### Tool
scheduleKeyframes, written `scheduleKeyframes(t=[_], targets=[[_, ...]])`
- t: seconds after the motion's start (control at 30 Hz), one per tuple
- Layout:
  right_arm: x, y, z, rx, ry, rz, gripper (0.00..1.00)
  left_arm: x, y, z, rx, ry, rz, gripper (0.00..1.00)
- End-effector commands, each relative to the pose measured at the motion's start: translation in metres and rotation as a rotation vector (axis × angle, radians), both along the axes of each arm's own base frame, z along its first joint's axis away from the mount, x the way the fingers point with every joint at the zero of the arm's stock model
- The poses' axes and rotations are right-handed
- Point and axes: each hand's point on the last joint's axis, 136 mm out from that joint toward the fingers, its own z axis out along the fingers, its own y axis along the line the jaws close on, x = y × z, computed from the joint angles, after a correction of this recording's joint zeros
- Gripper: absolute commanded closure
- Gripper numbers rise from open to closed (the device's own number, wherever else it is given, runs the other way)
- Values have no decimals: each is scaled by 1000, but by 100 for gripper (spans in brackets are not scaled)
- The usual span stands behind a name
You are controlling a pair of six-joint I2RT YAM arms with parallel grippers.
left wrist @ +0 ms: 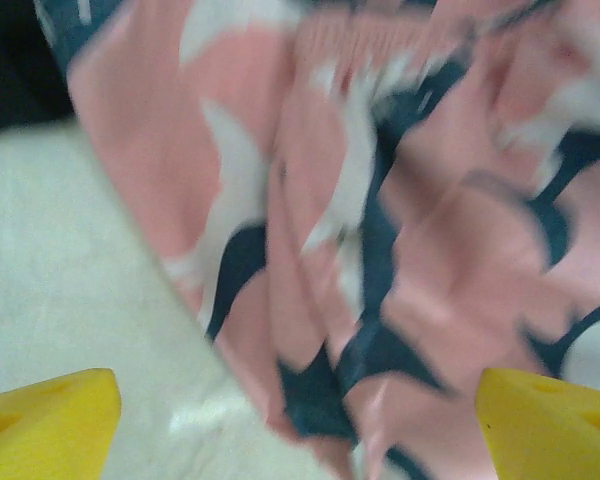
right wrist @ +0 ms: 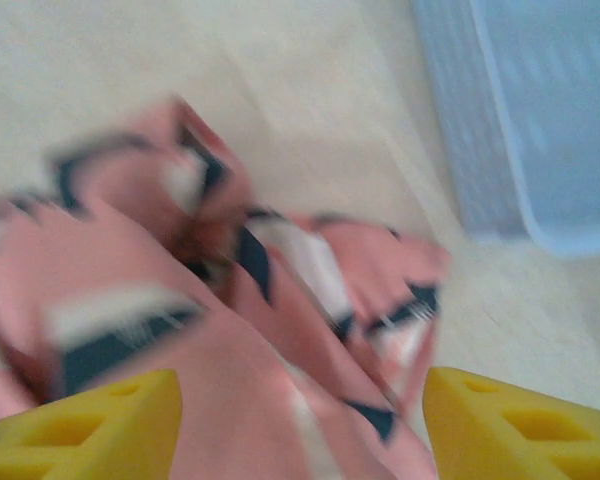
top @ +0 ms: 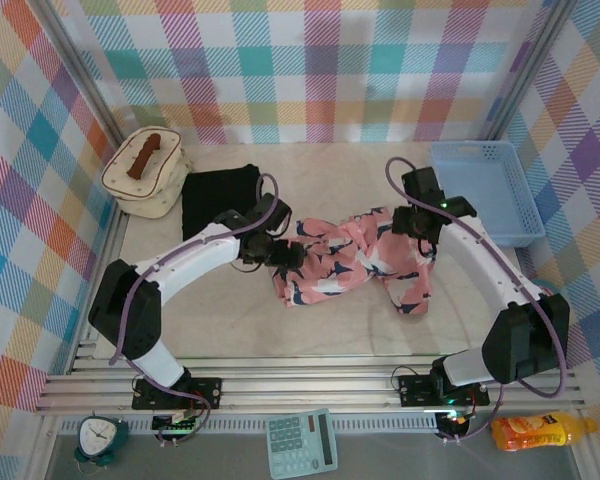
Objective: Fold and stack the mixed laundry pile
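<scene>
Cream tabletop [top: 230,320], top view: pink garment [top: 355,262] stretches lengthwise from your left gripper [top: 285,255] to your right gripper [top: 417,232], equally near both; black shirt [top: 218,195] lies behind the left one. Left wrist: fingers [left wrist: 40,420] spread wide, cloth straight ahead. Right wrist: fingers [right wrist: 90,425] spread wide, holding nothing, cloth just below.

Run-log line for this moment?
left gripper: open over pink printed soft garment, left end | right gripper: open over its right end | garment: crumpled, mid-table | plain black soft shirt: flat, far left
</scene>
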Motion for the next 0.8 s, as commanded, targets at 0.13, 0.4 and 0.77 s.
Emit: scheduleKeyframes(t=[0.13,0.4,0.77], targets=[[68,48,-42,83,67,126,28,61,-39,-11,-127,-54,124,11],[70,65,-74,151,153,166,87,36,-50,-93,-116,170,129,44],[146,65,59,159,-141,236,100,142,-30,71,-139,-211,106,97]])
